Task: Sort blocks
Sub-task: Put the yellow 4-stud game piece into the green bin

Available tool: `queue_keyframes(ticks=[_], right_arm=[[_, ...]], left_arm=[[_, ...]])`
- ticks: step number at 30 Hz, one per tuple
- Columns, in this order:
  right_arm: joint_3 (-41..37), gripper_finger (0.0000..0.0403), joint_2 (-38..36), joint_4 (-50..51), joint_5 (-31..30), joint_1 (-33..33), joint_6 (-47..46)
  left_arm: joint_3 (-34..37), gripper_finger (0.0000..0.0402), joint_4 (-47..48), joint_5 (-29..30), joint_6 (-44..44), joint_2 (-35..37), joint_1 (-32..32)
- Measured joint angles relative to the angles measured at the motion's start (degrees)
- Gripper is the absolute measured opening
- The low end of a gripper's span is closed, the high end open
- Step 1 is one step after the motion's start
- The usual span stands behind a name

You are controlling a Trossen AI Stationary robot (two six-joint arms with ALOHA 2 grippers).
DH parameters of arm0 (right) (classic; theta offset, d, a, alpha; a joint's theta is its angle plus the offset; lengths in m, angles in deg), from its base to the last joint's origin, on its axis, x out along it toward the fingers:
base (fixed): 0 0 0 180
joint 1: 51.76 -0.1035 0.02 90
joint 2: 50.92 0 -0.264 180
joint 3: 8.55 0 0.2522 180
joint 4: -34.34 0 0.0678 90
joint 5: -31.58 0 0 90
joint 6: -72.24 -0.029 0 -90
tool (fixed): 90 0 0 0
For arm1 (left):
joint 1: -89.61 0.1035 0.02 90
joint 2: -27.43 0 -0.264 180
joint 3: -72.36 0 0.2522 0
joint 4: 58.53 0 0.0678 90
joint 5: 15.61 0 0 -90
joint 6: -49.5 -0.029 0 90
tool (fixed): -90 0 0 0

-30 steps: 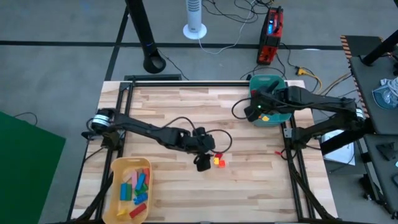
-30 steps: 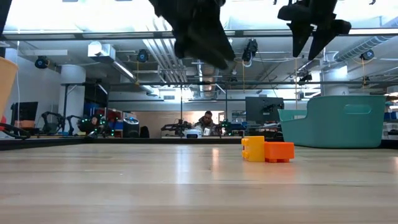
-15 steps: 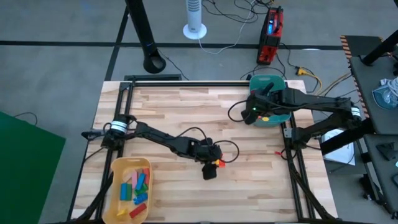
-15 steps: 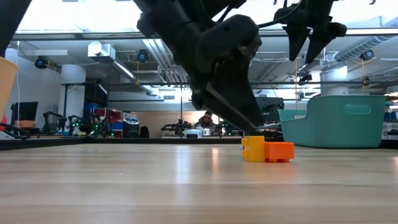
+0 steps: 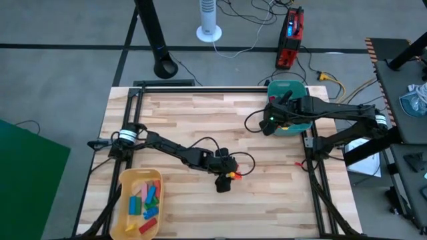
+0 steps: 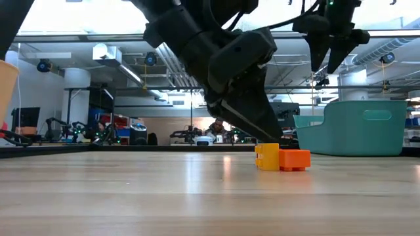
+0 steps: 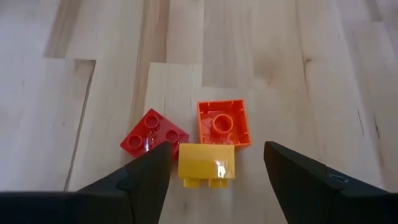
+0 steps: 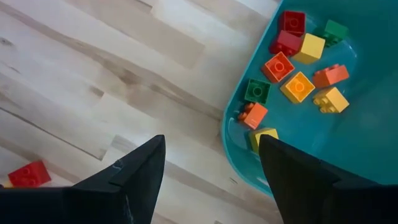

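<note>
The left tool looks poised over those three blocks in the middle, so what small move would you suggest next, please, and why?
Probably lower the left tool and close on the yellow block: its open fingers already straddle it, with the red block and orange block lying just beyond.

red block [image 7: 154, 135], orange block [image 7: 224, 122], yellow block [image 7: 206, 164], teal bin [image 8: 348, 149], yellow tray [image 5: 125, 183]

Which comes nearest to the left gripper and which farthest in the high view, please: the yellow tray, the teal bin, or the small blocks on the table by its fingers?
From the left gripper:
1. The loose blocks, right beside its open fingers, mid-table.
2. The yellow tray, at the table's near-left corner.
3. The teal bin, at the far-right edge, under the right gripper.
</note>
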Motion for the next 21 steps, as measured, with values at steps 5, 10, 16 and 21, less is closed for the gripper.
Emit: queue_keyframes(ticks=[5, 10, 16, 21], right_arm=[[-0.1, 0.0253, 0.0, -0.1, 0.0, 0.0, 0.0], [-0.1, 0.0262, 0.0, -0.2, 0.0, 0.0, 0.0], [-0.1, 0.0265, 0.0, -0.2, 0.0, 0.0, 0.0], [-0.1, 0.0254, 0.0, -0.3, 0.0, 0.0, 0.0]], left_arm=[[1.5, 0.0242, -2.0, 0.0, 0.0, 0.0, 0.0], [2.9, 0.0234, -2.3, 0.0, 0.0, 0.0, 0.0], [4.2, 0.0231, -3.9, 0.0, 0.2, 0.0, -0.2], [4.2, 0.0231, -6.0, 0.0, -2.2, 0.0, -0.2]])
